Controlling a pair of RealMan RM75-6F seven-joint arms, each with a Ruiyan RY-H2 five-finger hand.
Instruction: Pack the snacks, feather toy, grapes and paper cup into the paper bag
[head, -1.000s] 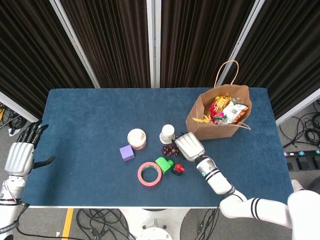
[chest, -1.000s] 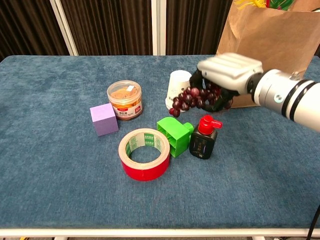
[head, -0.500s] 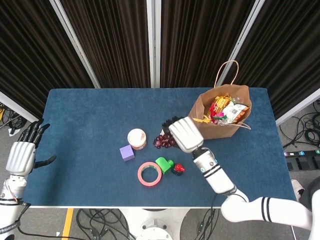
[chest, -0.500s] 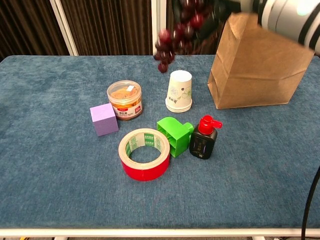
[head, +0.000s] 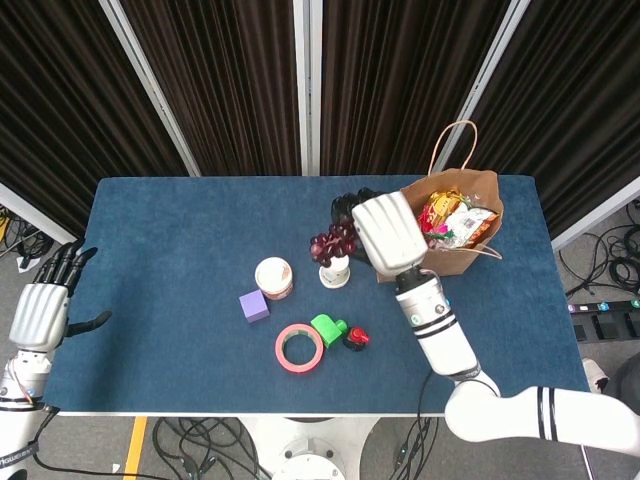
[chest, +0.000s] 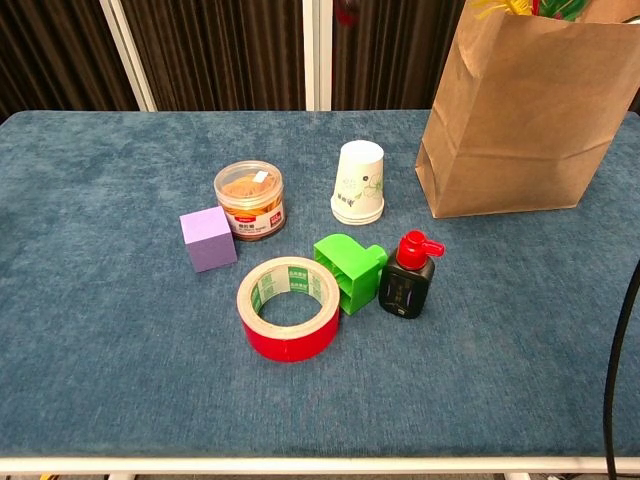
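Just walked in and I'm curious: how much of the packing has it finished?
Partly done. The paper bag already shows snack packets and something colourful at its mouth. The right robot hand holds the grapes lifted, beside the bag. The paper cup waits on the table. The left robot hand is idle.

Bag mouth: my right hand (head: 388, 234), holding the grapes (head: 331, 243), is just left of the paper bag (head: 447, 247), whose top is crowded with snacks (head: 455, 222).
Below me: the paper cup (chest: 358, 182) stands upside down.
Near cluster: jar (chest: 250, 199), purple cube (chest: 208, 238), tape roll (chest: 289, 307), green block (chest: 349, 270), pump bottle (chest: 408, 276).
Left bench (head: 160, 250): open blue cloth.
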